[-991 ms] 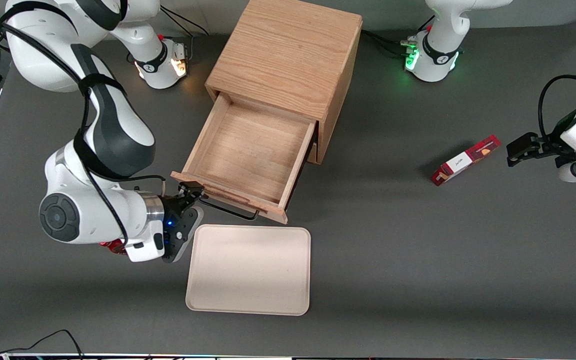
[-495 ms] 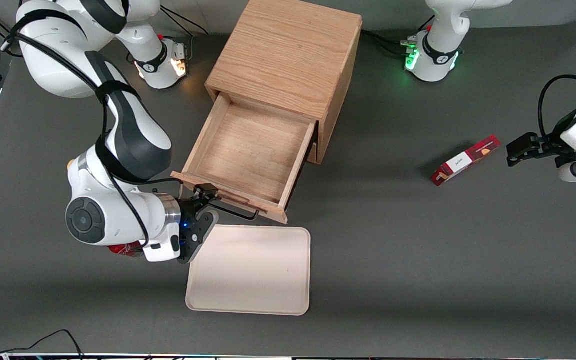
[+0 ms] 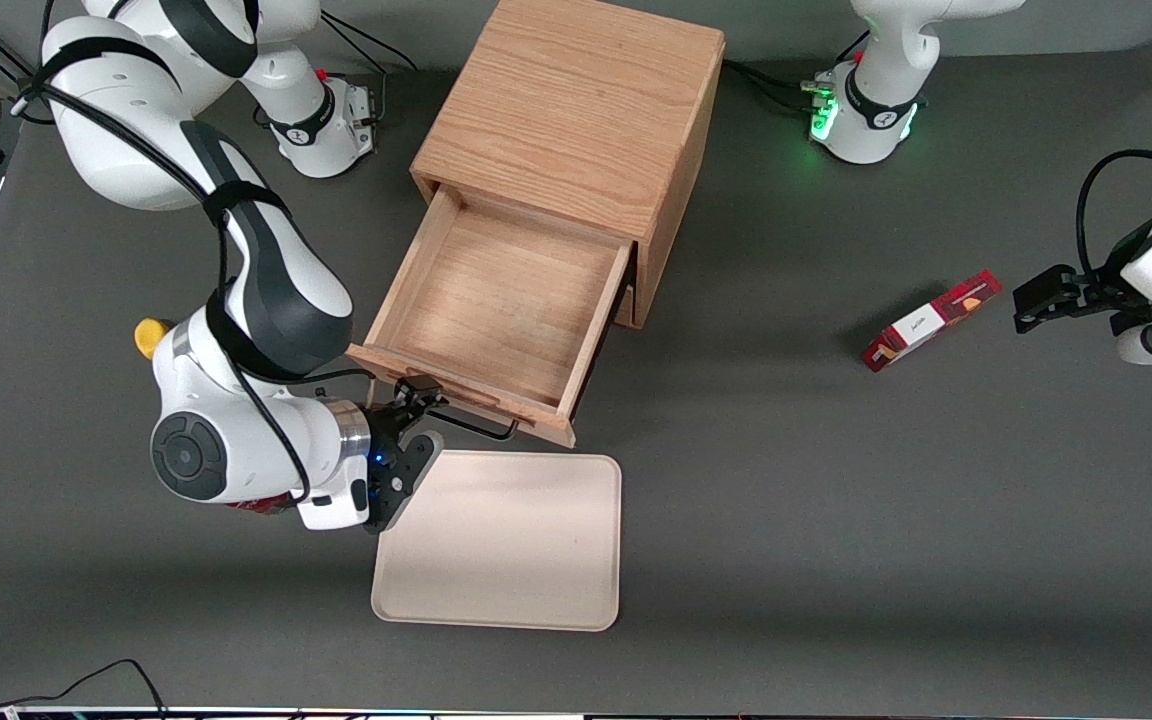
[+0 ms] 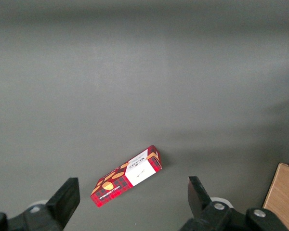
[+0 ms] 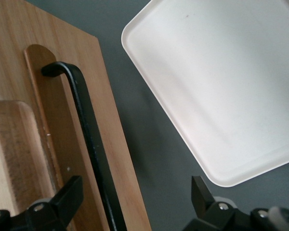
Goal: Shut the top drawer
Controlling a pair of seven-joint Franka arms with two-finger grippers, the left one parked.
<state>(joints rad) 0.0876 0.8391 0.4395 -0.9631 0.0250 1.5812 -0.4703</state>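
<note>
The top drawer [image 3: 506, 300] is pulled far out of the oak cabinet [image 3: 576, 110], its shallow tray empty. Its black wire handle [image 3: 476, 428] runs along the front panel, facing the front camera. My right gripper [image 3: 421, 415] is open in front of the drawer, at the handle's end toward the working arm. In the right wrist view the handle [image 5: 89, 139] and the front panel [image 5: 62, 120] lie between my spread fingers [image 5: 70, 195]; the gripper [image 5: 135, 202] holds nothing. The lower drawer is hidden under the top one.
A cream tray [image 3: 501, 540] lies on the table just nearer the front camera than the drawer front, also in the right wrist view [image 5: 221, 82]. A red snack box [image 3: 929, 320] lies toward the parked arm's end. A yellow object [image 3: 147, 337] sits beside the working arm.
My right arm has slid along the drawer front from its corner toward the handle, staying open. The drawer has not moved.
</note>
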